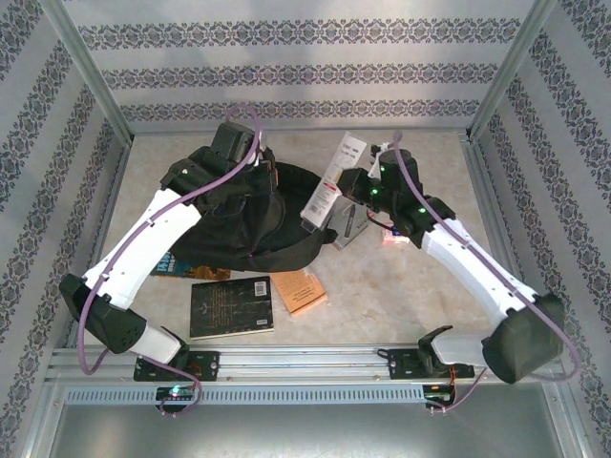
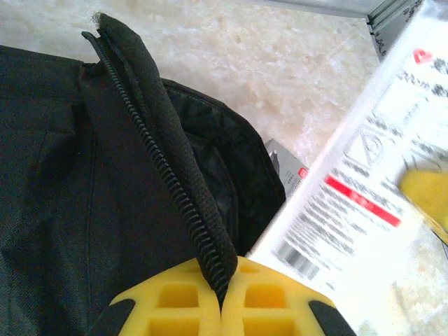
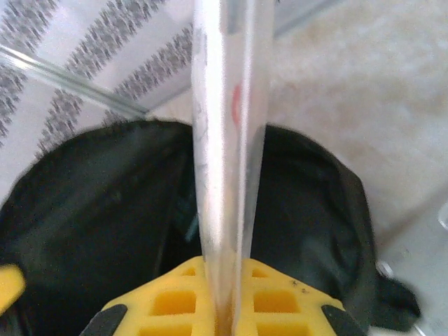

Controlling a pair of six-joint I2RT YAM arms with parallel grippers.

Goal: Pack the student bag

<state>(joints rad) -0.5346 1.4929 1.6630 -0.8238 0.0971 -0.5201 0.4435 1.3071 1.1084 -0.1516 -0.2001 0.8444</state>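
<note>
The student bag, a black backpack, lies in the middle of the table with its mouth facing right. My left gripper reaches over it. In the left wrist view the left gripper is shut on the bag's zip edge and holds that flap up. My right gripper is shut on a flat white package with a red stripe, tilted over the bag's opening. The right wrist view has the right gripper pinching the package edge-on, with the open bag behind it. The package also appears beside the flap.
A black book, an orange booklet and a blue book partly under the left arm lie near the front. A grey flat item and a small pink-white thing sit right of the bag. Metal rails edge the table.
</note>
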